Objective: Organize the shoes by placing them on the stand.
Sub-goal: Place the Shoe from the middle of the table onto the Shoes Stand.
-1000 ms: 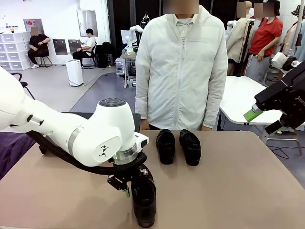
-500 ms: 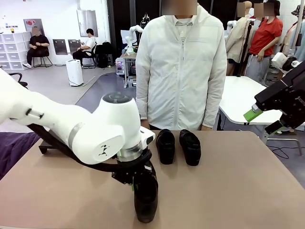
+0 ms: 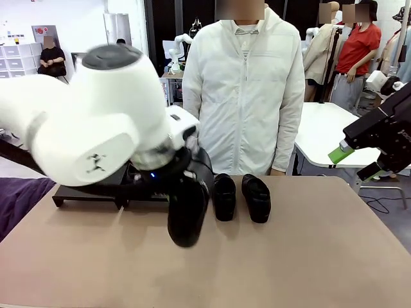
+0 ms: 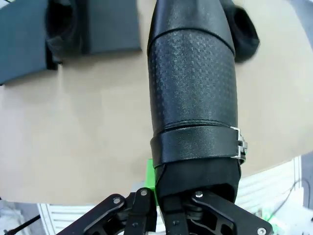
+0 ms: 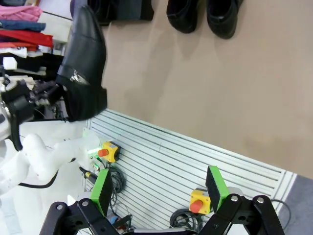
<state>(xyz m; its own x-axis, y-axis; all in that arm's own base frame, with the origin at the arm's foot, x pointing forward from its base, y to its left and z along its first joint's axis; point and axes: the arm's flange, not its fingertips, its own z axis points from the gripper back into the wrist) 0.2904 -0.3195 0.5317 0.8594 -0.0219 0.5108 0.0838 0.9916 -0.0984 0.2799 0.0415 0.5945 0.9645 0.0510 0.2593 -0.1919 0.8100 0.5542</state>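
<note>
Stand [image 3: 80, 191] first, at the far left of the table [image 3: 308, 256]: it is set low and flat, with its panels kept open to the robot's side so that shoes can be brought in from above. In the left wrist view a dark shape that may be a shoe [image 4: 63, 29] is seen on it, though that cannot be told for certain.

Next along, the carried shoe [image 3: 186, 215] is held clear of the tabletop, toe pointing away from the robot. It is clamped at the heel end by the left gripper [image 4: 193, 198], whose jaws are closed tight on the collar. The heel is likely chosen because the rim there is thin enough to be pinched, and the long body is left free to be lowered flat. The shoe is judged to be in mid-carry, to be swung left toward the stand.

Right of it, two more shoes [image 3: 241, 197] are left side by side on the table, heels toward the robot, just in front of the person [image 3: 244, 90] at the far edge. They are not yet racked.

Far right, the right gripper [image 5: 159, 188] is kept raised off the table's side, jaws spread wide and nothing held, apparently parked out of the way.
</note>
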